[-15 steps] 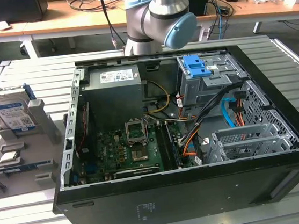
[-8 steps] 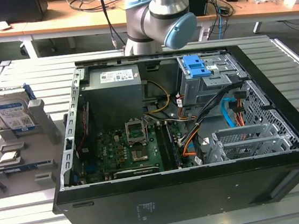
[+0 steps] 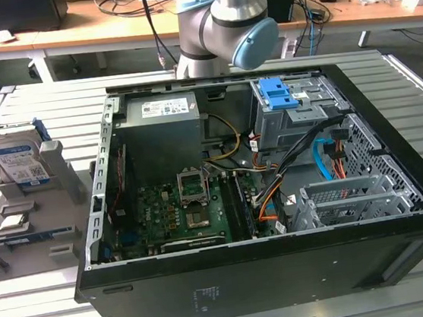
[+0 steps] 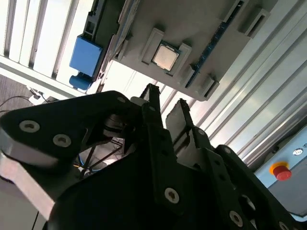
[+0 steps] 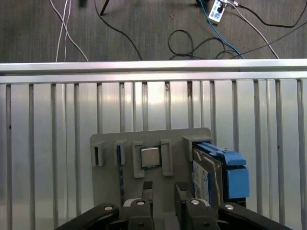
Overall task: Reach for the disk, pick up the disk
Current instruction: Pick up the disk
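1. The fingers (image 5: 182,190) stand spread, with a plain gap between them and nothing in it. The second wrist view shows the same gap between the two dark fingertips (image 4: 153,108).
2. They hang over the grey holder (image 5: 105,191). They seem lined up with the strip between the processor chip (image 5: 150,156) in its nest and the disk (image 5: 207,178). Both fingers are still well above the disk, and I see no contact.
3. The disk stands on edge in the holder's end slot, its blue bracket (image 5: 236,181) jutting past the holder. In the exterior view the disk (image 3: 15,162) is upright at that view's left, outside the computer case (image 3: 284,257) and apart from it.
4. By my judgement the reach is partly done. The fingers are well above the holder but not astride the disk. The grasp and the lift are not yet done, and the disk sits in its slot.
5. Room at the sides looks tight. A holder wall lies against one face of the disk, a grey post (image 3: 53,165) stands just beside it, and the bracket runs along the other side. Above the disk's upper edge there is open air.
6. Past the holder the slatted desk (image 5: 48,143) runs open to its edge rail (image 5: 153,67). Beyond that is the floor with loose cables (image 5: 192,38). The case wall bounds the holder on the exterior view's right.
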Action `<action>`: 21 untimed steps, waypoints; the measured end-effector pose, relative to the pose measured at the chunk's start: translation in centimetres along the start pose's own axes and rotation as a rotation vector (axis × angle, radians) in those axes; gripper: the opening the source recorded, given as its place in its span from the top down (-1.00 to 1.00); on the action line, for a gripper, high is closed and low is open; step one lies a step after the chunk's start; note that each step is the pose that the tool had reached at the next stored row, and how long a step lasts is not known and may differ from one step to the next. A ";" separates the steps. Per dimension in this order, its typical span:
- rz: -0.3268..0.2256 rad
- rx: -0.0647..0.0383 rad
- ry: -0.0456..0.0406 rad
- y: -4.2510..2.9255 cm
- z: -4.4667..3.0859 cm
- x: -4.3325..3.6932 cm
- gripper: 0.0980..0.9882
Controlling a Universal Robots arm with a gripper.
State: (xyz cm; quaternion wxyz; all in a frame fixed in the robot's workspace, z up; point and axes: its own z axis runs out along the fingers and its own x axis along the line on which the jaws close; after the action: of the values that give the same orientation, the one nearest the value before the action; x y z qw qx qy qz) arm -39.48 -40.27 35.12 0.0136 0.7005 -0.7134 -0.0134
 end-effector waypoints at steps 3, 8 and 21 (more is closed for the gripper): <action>0.000 0.000 0.0000 0.00 0.00 0.00 0.14; -0.001 0.000 0.0000 0.00 0.00 -0.12 0.14; -0.002 0.000 0.0013 0.05 0.00 -5.73 0.14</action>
State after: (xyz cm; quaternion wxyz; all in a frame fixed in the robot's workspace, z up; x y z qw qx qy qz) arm -39.43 -34.54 35.11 0.0140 0.7011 -0.7128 -0.0130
